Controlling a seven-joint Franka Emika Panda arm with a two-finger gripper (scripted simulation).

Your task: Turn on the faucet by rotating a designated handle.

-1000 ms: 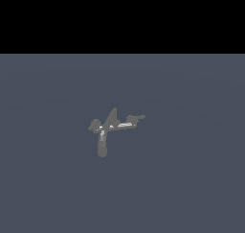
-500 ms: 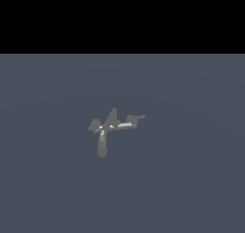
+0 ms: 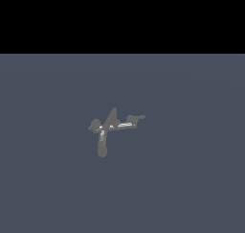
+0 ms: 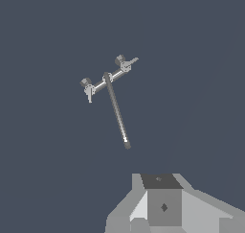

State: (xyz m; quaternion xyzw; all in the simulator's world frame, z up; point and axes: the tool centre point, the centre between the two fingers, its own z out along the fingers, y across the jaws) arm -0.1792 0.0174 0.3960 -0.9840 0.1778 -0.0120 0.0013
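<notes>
The faucet is a small grey fixture on the dark floor, in the middle of the exterior view. Its thick spout points toward the camera and a fin rises behind it. The body bar, the longer thin arm with a pale streak, reaches toward the exterior view's right and ends in a short lever handle. A stubby knob is on the other side. The wrist view shows the faucet from above, well away from my gripper. Only grey blocks of the gripper show, so its opening is unclear. The arm is out of the exterior view.
Plain dark blue-grey floor surrounds the faucet on all sides. A black band fills the top of the exterior view.
</notes>
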